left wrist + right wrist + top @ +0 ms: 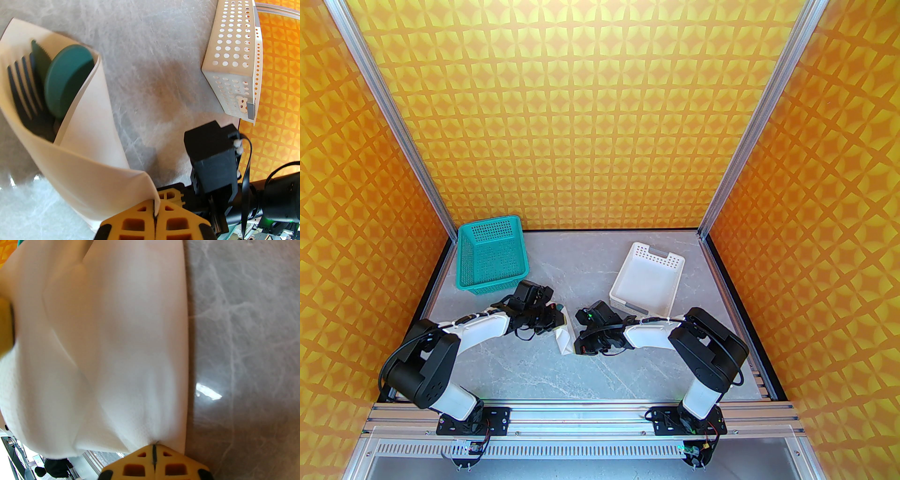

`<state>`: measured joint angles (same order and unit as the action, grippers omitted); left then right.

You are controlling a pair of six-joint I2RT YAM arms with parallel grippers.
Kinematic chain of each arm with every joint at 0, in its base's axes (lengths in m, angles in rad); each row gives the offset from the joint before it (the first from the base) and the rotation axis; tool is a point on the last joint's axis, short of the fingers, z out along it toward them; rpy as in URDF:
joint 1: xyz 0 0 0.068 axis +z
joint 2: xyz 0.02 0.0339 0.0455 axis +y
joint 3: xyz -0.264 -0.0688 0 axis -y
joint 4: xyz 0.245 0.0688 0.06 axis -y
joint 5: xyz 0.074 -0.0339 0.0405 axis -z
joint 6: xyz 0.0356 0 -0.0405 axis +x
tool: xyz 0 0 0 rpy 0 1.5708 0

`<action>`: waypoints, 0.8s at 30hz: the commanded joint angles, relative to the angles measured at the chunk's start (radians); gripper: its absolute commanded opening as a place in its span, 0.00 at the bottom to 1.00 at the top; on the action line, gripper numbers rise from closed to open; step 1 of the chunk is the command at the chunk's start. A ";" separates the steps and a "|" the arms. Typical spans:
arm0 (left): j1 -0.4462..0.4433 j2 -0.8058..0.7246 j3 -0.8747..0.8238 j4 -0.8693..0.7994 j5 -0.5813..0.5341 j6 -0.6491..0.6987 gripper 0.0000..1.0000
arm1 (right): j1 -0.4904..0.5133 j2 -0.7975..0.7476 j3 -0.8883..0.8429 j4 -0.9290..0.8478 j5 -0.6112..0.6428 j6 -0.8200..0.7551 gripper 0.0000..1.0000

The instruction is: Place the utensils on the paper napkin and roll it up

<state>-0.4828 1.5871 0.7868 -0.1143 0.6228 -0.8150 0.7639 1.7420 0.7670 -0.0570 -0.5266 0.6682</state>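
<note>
Pinching thin white paper napkin [89, 164], left gripper [155, 212] and right gripper [154, 448] both clamped; opposed pull could tear it; dark teal plastic utensils [63, 82] ahead could spill.

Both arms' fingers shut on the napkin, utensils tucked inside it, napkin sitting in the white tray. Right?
Not quite. The napkin isn't in the white tray; the top view shows it between the two arms over the grey table, apart from the tray. The rest holds: left fingers and right fingers are shut on it, with the utensils tucked inside.
</note>
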 commanded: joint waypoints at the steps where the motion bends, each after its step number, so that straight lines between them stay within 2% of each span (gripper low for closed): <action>1: -0.007 0.028 0.037 0.024 0.012 0.002 0.03 | 0.003 0.070 -0.039 -0.146 0.131 -0.015 0.00; 24: -0.053 0.201 0.100 0.037 -0.082 0.022 0.01 | 0.005 0.063 -0.052 -0.119 0.122 -0.003 0.00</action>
<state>-0.5262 1.7699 0.8661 -0.0921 0.5728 -0.8104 0.7639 1.7420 0.7666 -0.0563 -0.5259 0.6685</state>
